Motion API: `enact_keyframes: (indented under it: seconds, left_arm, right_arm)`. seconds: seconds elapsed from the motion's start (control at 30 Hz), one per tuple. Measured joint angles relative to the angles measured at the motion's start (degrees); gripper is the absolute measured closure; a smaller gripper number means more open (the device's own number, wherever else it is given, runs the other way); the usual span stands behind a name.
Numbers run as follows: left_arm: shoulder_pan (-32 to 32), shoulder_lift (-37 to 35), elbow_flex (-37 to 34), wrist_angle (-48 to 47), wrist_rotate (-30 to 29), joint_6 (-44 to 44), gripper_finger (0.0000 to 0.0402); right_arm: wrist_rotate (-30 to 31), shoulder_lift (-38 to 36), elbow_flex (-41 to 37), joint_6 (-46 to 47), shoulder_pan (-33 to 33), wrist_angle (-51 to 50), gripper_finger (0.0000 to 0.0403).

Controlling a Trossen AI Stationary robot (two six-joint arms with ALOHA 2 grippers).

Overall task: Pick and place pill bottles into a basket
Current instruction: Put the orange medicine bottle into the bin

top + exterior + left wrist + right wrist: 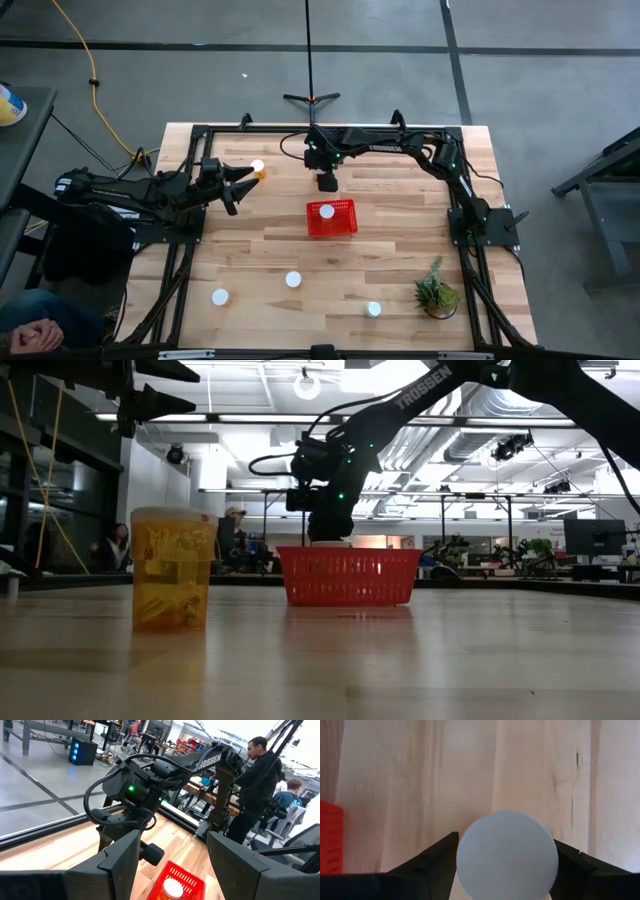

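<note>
The red basket stands mid-table with one white-capped pill bottle inside. My right gripper is just beyond the basket's far side, pointing down, part open around another pill bottle. My left gripper is open and empty, raised at the table's left. A pill bottle shows just past its fingertips. Three more bottles stand upright toward the near edge. One of them looms in the foreground of the low view. My right gripper has the bottle's round white cap between its two fingers, one on each side. The fingers come from above, pointing down, and the cap faces up. The basket hides the bottle in the low view, so I cannot tell whether it is lifted.
A small green potted plant stands at the near right. A black frame runs along the table's left, far and right sides. People are in the room beyond the table.
</note>
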Motion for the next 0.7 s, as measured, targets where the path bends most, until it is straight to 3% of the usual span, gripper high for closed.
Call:
enact_keyframes:
  seconds: [0.4,0.7]
  left_arm:
    - [0.00,0.00,0.00,0.00,0.00,-0.02,0.0137]
    - [0.00,0.00,0.00,0.00,0.00,-0.02,0.0137]
  right_arm:
    - [-0.15,0.00,-0.01,3.10,0.00,1.26,0.0168]
    - [-0.15,0.00,-0.01,3.10,0.00,1.30,0.0205]
